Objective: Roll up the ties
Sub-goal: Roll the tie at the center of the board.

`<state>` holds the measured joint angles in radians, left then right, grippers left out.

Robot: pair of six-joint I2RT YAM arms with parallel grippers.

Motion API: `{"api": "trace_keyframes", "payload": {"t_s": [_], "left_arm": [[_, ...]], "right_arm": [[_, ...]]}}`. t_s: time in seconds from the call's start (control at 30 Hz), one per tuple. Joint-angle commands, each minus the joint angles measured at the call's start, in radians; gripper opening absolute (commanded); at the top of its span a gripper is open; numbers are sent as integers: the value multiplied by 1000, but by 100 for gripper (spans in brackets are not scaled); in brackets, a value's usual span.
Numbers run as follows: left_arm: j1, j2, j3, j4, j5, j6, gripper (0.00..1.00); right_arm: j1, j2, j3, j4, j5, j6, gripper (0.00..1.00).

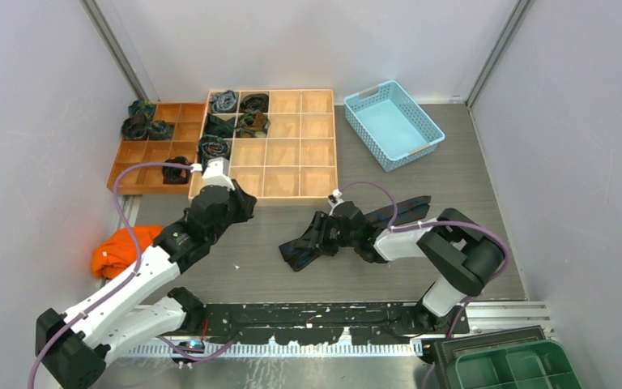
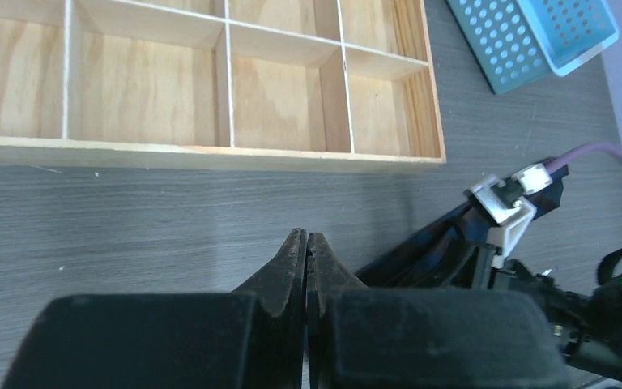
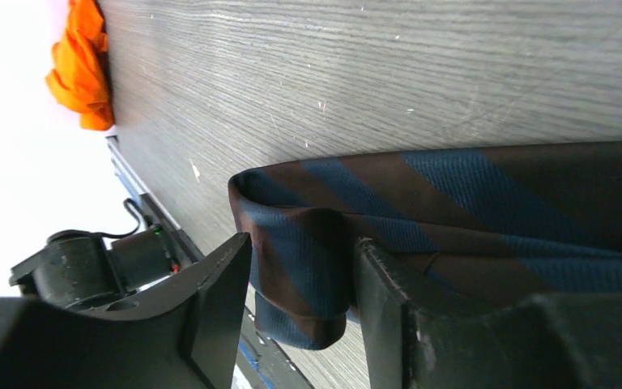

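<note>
Grey wood-grain surface carries a brown-and-blue striped fabric tie, its folded end between the jaws of the right pincer, likely to start a roll, clamping unclear, while the left pincer hovers closed and empty.

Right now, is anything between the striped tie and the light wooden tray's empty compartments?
Nothing visible. Bare table lies between the striped tie and the near-right cells of the light wooden tray. The left gripper sits off to the left, by its near edge.
</note>
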<state>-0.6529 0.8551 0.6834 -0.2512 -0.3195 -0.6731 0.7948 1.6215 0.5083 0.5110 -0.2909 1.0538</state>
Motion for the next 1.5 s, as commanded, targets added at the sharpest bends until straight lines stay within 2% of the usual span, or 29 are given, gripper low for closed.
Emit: {"api": "trace_keyframes", "payload": {"t_s": [0.0,0.3,0.4,0.5,0.6,0.73,1.03,1.33,1.47], "left_arm": [[-5,57,-25,126,70,-6,0],[-9,295,-97,301,122,-40,0],[-9,367,-94,322,99,-22,0],[-10,425,-91,354,103,-14,0],[-9,488,-94,406,135,-14,0],[-10,557,-103,455,164,-16,0],[-26,640,-156,539,215,-41,0],[-66,634,-241,572,219,-74,0],[-82,631,-263,573,222,-83,0]], "right_arm": [[1,-98,64,-242,91,-154,56],[39,-313,131,-592,280,-245,55],[115,-384,171,-735,383,-260,44],[198,-414,178,-796,436,-239,30],[254,-397,151,-758,412,-193,14],[316,-334,125,-677,414,-147,2],[346,-108,123,-467,393,-121,1],[345,29,145,-391,443,-114,1],[344,49,159,-409,495,-121,1]]}}
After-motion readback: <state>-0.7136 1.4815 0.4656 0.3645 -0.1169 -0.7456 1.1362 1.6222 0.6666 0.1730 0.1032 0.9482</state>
